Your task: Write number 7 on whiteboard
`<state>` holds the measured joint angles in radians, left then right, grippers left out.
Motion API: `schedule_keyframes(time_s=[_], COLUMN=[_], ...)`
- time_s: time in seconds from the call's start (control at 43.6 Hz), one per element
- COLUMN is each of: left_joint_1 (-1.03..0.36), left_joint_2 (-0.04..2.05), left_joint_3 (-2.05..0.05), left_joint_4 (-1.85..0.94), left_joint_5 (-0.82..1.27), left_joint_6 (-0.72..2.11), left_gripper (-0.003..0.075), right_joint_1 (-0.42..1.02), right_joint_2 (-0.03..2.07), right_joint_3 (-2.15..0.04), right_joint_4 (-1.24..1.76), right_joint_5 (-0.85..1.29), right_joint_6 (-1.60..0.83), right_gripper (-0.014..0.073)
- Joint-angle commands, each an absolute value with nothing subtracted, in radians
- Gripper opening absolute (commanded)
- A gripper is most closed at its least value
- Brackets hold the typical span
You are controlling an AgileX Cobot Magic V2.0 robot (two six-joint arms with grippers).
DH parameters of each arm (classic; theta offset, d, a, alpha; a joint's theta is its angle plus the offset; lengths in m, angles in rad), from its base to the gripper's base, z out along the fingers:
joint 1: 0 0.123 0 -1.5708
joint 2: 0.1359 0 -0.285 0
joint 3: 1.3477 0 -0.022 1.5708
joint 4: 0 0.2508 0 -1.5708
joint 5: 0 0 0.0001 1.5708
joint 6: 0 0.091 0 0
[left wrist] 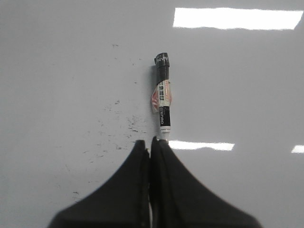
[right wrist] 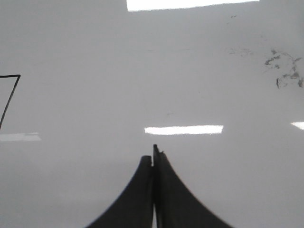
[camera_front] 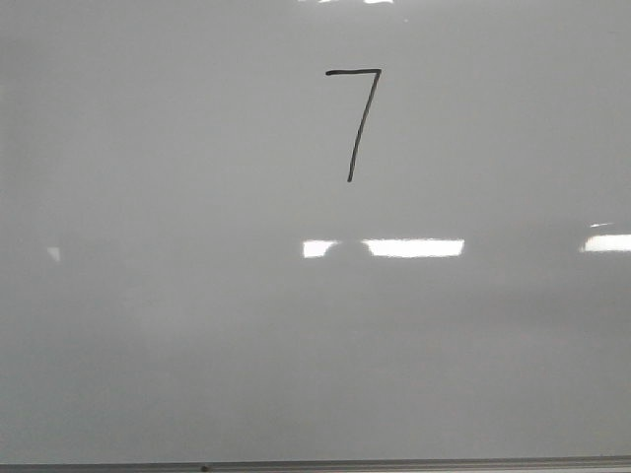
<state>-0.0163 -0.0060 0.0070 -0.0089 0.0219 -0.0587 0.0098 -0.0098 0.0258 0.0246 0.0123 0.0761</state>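
The number 7 (camera_front: 363, 123) stands in thin black strokes on the upper middle of the whiteboard (camera_front: 177, 325). Part of the number 7 (right wrist: 10, 100) also shows at the edge of the right wrist view. No gripper appears in the front view. My left gripper (left wrist: 148, 141) is shut, its jaws pressed together with nothing between them. A black marker (left wrist: 164, 95) with a white and pink label lies flat on the whiteboard (left wrist: 57, 71) just beyond the fingertips; its white end passes behind one tip. My right gripper (right wrist: 153, 154) is shut and empty over the bare whiteboard (right wrist: 95, 47).
A thin metal edge strip (camera_front: 394, 463) runs along the board's near edge. Faint dark marker smudges (left wrist: 123, 123) speckle the board beside the marker, and more smudges (right wrist: 285, 71) lie off to one side in the right wrist view. Bright light reflections (camera_front: 412, 247) cross the surface.
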Motion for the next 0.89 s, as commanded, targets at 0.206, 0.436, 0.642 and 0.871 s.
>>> schedule_keyframes(time_s=[0.206,0.436,0.642,0.871], left_joint_1=[-0.016,-0.016,-0.016,-0.016], left_joint_2=[-0.019,-0.019,-0.019,-0.019], left_joint_3=[0.021,0.021,0.021,0.021], left_joint_4=[-0.017,-0.017,-0.017,-0.017], left_joint_5=[-0.058,-0.058,-0.058,-0.058], left_joint_6=[-0.067,-0.067,-0.067,-0.067], left_gripper=[-0.0021,-0.0021,-0.0021,-0.0021], right_joint_1=[0.005,0.005,0.005,0.005], right_joint_2=[-0.029,-0.029,-0.029,-0.029], right_joint_3=[0.025,0.025,0.025,0.025], right_joint_4=[0.012,0.012,0.012,0.012], right_joint_5=[-0.073,-0.074,-0.067,-0.067], right_joint_6=[0.082,0.082,0.082,0.082], right_gripper=[-0.0069,-0.0069,-0.0069,-0.0069])
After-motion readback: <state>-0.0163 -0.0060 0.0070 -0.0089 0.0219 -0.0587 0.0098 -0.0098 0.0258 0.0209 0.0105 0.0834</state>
